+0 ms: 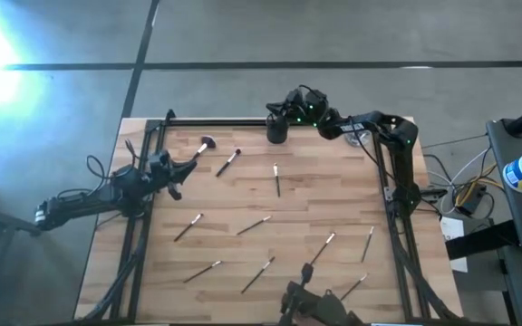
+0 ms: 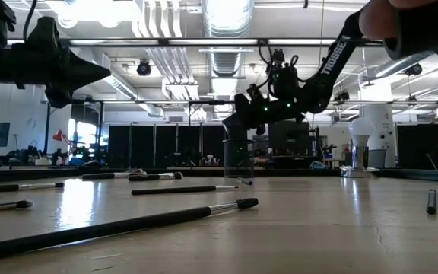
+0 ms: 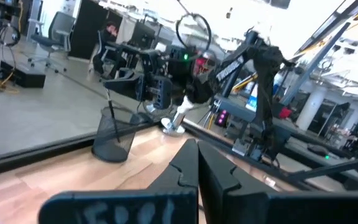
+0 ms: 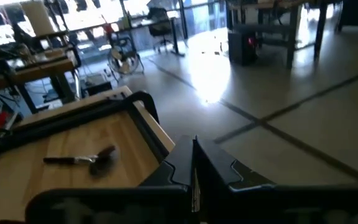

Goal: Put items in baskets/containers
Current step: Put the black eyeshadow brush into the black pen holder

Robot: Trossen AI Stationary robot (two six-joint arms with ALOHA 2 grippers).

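Observation:
Several thin makeup brushes [image 1: 254, 225] lie flat and scattered on the wooden table; one has a fluffy head [image 1: 205, 145] [image 4: 82, 160]. The black cup [image 1: 277, 131] [image 2: 238, 160] [image 3: 114, 134] stands at the far edge. My right gripper [image 1: 277, 114] [image 2: 240, 114] [image 4: 193, 146] hovers just above it, shut on a thin dark brush [image 3: 110, 106] that reaches down into the cup. My left gripper [image 1: 188, 163] [image 3: 197, 149] waits shut and empty above the table's left side, pointing level. My right gripper pinches the brush near its upper end [image 3: 109, 93] between its two fingertips, which come in about level from the table's right. The brush hangs nearly upright below them, its lower part inside the cup. The distant left wrist view shows this hold best.
A black frame rail [image 1: 243, 121] runs round the table top. A small shiny dish with a white ball [image 3: 174, 124] stands beside the cup at the far edge. A dark mount [image 1: 306, 303] sits at the near edge. Bare wood lies between the brushes.

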